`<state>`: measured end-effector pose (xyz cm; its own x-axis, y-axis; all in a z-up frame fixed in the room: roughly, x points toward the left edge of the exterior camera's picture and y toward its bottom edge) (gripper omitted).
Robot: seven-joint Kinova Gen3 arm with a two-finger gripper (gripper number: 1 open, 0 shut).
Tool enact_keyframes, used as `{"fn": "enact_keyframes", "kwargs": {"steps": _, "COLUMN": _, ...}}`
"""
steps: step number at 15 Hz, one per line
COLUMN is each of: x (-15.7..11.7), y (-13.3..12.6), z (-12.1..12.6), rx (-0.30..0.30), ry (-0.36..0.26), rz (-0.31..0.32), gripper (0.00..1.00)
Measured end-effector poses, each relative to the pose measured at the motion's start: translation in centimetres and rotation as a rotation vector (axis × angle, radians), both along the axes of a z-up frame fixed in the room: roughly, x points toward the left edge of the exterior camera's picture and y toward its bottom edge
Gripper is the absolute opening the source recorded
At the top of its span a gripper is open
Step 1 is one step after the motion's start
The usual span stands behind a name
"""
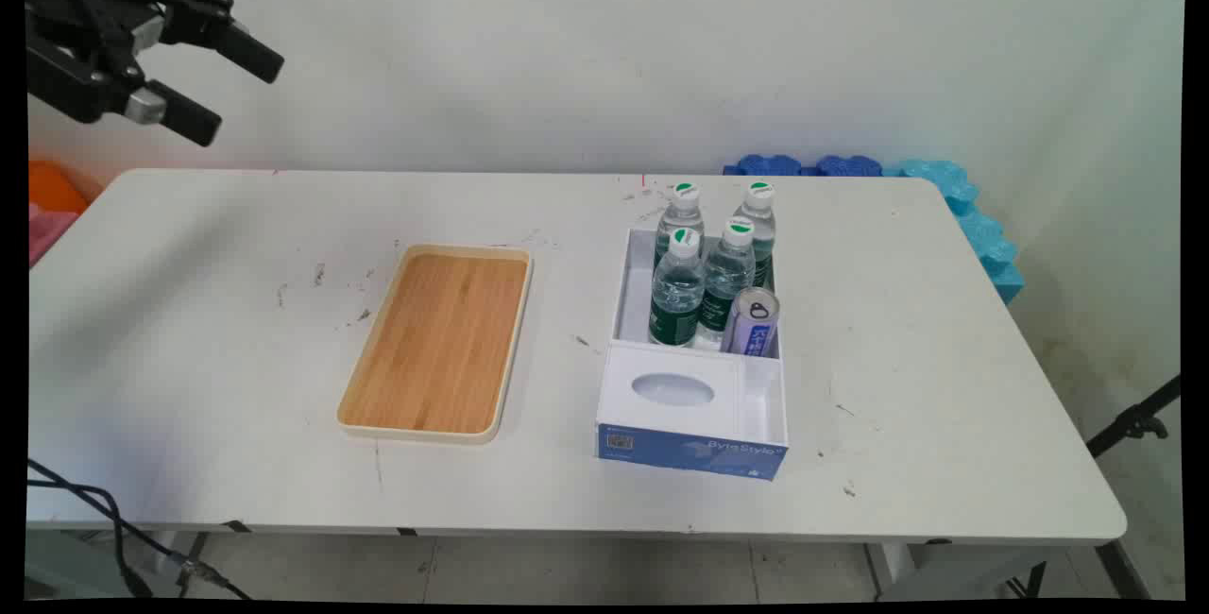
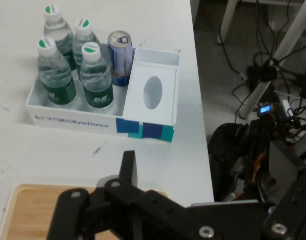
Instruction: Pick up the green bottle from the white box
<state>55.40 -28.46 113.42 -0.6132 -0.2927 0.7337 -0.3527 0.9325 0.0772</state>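
White wall fills the background, and below it a white table (image 1: pixel 236 387) spreads across most of the main view, scuffed with small dark marks. At the upper left of the frame the gripper (image 1: pixel 231 90) hangs high above the table's far left corner, its two black fingers spread apart with nothing between them; it touches nothing and stands well apart from everything on the table.

Left of centre lies a shallow wooden tray (image 1: pixel 436 342) with a pale rim, flat on the table and bare inside. From the hand view it sits at the bottom left of the picture, under the gripper's linkage.

Right of centre stands a white open-topped box (image 1: pixel 701 449) with a blue printed front. Four water bottles (image 1: pixel 677 288) with green-and-white caps stand upright in its far part, packed close in two pairs so they prop each other. Just to their right a slim blue and silver can (image 1: pixel 752 321) stands upright, close to the box wall. The near part of the box is covered by a white panel with an oval opening (image 1: pixel 672 390).

At the far right, behind the table's corner, blue foam pieces (image 1: pixel 973 217) rest against the wall.
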Motion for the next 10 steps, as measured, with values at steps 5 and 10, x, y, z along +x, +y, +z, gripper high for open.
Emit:
{"fn": "enact_keyframes", "kwargs": {"steps": 5, "x": -2.4, "y": -1.1, "z": -0.3, "rx": 0.008, "ry": -0.027, "rz": 0.061, "gripper": 1.00}}
{"fn": "enact_keyframes", "kwargs": {"steps": 10, "x": -8.9, "y": -4.2, "z": -1.2, "rx": 0.020, "ry": -0.069, "rz": 0.151, "gripper": 1.00}}
